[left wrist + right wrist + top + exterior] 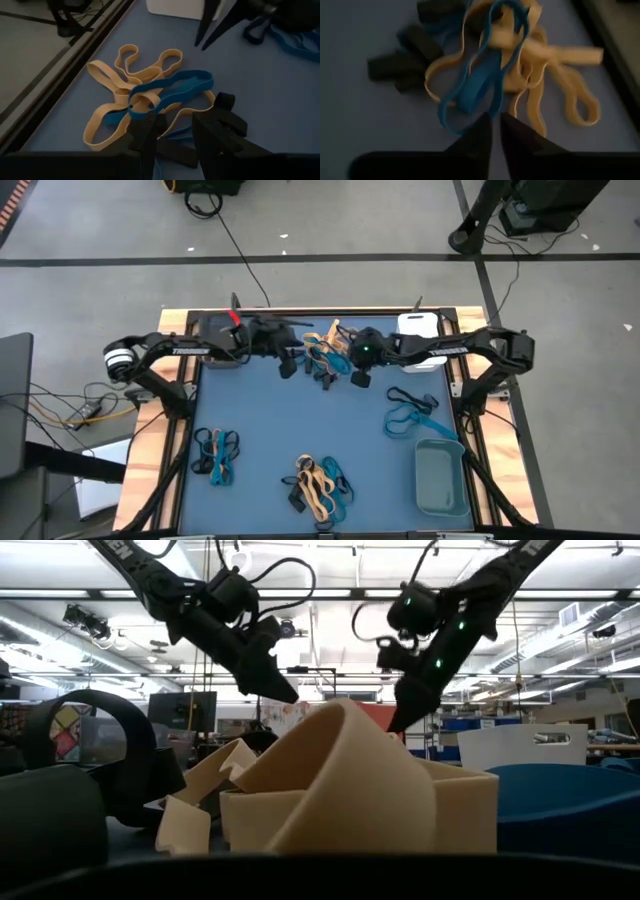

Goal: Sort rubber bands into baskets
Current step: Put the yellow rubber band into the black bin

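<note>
Over the far tangled pile (322, 356), right end effector (496, 118) hung nearly clenched, grasping nothing; left end effector (176, 131) parted, empty. Better to pinch one blue band (479, 86) alone.

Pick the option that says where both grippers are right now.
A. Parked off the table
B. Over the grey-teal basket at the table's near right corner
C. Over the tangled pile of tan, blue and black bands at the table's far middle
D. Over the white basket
C: in the high view the left gripper and right gripper flank the rubber band pile, and both wrist views look onto that tangle.
</note>
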